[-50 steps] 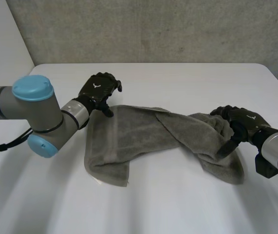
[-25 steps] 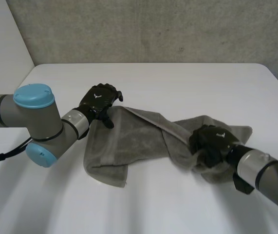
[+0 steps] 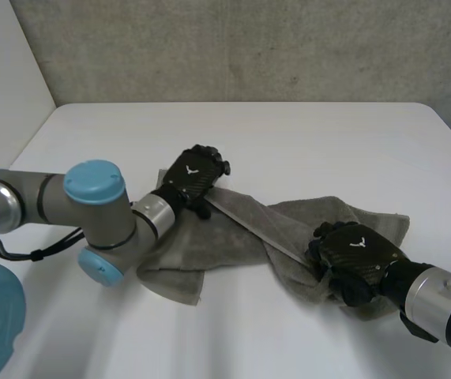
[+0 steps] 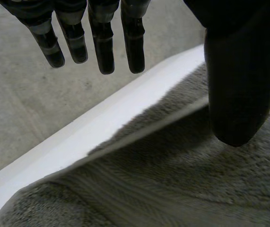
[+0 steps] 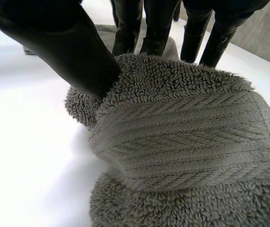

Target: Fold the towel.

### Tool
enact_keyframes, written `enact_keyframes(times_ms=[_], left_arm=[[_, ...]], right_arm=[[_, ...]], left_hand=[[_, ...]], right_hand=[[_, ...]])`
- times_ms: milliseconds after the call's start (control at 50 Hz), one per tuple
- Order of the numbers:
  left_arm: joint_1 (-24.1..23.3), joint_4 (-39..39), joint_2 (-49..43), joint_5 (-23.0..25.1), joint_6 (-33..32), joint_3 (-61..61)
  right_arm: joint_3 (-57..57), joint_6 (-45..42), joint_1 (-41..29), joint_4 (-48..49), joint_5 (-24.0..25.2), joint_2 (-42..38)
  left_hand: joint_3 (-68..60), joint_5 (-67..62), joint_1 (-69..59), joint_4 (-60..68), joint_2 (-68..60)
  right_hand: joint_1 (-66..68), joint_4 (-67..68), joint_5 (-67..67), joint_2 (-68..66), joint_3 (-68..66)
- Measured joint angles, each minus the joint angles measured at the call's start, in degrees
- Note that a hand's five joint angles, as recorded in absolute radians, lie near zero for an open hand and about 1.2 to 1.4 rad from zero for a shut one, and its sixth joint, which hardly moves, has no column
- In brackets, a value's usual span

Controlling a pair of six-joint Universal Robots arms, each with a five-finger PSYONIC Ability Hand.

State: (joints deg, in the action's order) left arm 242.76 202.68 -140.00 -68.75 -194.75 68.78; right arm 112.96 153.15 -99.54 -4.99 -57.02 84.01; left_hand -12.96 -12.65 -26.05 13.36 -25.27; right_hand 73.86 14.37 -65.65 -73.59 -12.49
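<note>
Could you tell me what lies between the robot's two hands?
In the head view, the rumpled grey towel lies from the left hand to the right hand.

Bright, soft, even light from above; worktop (image 3: 304,134) looked near washed-out white. Faint soft shadow lay along towel (image 3: 233,237) at its 6 o'clock edge; raised fold darkened cloth beneath.

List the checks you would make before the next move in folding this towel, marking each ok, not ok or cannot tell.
1. Right hand pinches towel: ok, thumb and fingers clamp a bunched fold.
2. Left hand grips towel: not ok, fingers straight, off the cloth.
3. Towel lies flat: not ok, twisted and bunched.
4. Towel wholly on table: ok.
5. Corners matched: cannot tell.
</note>
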Motion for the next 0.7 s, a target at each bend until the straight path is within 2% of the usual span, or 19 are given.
enact_keyframes(times_ms=[120, 280, 380, 600, 700], left_arm=[[-1.0, 0.0, -1.4, -0.4, -5.8, -0.3], [-1.0, 0.3, -2.8, -0.6, -7.9, -1.1], [-1.0, 1.2, -4.3, -0.4, -7.9, -2.6], [-1.2, 5.0, -5.8, 0.1, -7.8, -4.6], [-1.2, 5.6, -6.5, 0.7, -7.9, -5.4]], right_arm=[[-0.4, 0.5, 0.9, 0.2, 1.2, 0.0], [-0.3, 0.7, 0.8, 0.3, 1.7, -0.1], [0.1, 0.7, 0.8, 0.2, 2.3, -0.2], [0.8, 0.8, 0.8, 0.1, 2.9, -0.2], [0.9, 0.8, 0.8, 0.1, 2.9, -0.2]], left_hand=[[0.0, -0.1, 0.0, 0.0, 0.0], [0.0, -4.9, -0.5, 0.0, -1.3], [0.0, -16.1, -12.9, 0.0, -13.8], [0.0, -24.8, -21.5, 0.0, -22.7], [0.0, -35.8, -32.3, 0.0, -33.4]], right_hand=[[0.0, 0.0, 0.0, 0.0, 0.0], [0.0, 0.0, 0.0, 0.0, 0.0], [0.0, 0.0, 0.0, 0.0, 0.0], [0.0, 0.0, 0.0, -0.3, 0.0], [0.0, 0.0, 0.0, -0.3, 0.0]])
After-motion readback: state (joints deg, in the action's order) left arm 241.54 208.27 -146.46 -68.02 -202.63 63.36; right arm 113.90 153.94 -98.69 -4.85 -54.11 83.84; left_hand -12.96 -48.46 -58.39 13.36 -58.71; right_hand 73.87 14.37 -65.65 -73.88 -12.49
